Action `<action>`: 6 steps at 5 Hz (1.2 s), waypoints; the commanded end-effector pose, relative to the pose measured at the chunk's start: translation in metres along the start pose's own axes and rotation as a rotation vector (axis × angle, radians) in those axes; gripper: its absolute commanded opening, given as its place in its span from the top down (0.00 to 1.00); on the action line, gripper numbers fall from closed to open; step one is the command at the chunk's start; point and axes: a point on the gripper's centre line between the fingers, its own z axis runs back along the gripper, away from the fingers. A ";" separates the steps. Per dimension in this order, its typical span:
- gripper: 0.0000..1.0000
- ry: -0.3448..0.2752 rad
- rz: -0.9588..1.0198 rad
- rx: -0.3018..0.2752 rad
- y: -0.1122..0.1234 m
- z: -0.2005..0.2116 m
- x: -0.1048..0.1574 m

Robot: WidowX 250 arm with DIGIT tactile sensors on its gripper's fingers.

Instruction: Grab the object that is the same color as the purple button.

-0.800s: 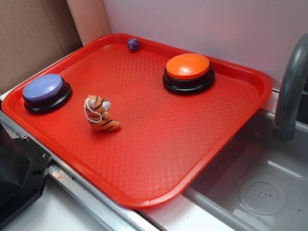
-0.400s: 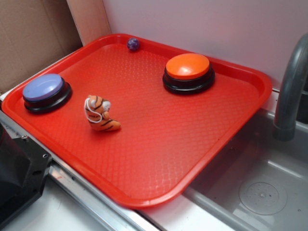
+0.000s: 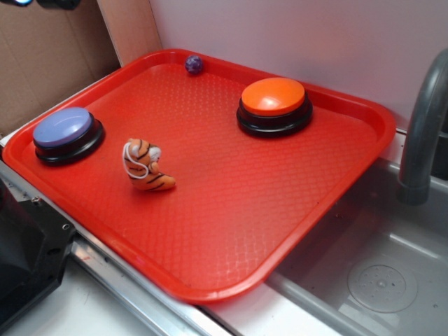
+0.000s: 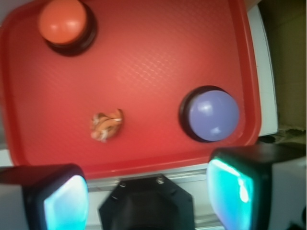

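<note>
The jaws stand open, high over the tray [image 3: 364, 112]. Better to travel above the ball [image 3: 194, 64] first, then descend straight.

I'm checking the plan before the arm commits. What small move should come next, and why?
Probably carry the open claw toward the tray's far edge. The small purple ball sits there, out of the wrist view, which shows only the purple button, orange button and tiger.

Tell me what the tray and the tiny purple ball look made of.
Tray: rigid red plastic, judging by its moulded textured floor and glossy raised rim. Purple ball: dark and speckled with a slight sheen, maybe polished stone, glass or hard plastic; too small to tell.
</note>
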 end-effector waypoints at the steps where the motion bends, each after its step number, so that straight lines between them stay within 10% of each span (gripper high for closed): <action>1: 0.00 -0.357 -0.089 0.109 0.051 -0.008 0.070; 4: 0.00 -0.341 -0.120 0.111 0.066 -0.062 0.140; 6: 0.00 -0.565 -0.066 0.091 0.062 -0.077 0.161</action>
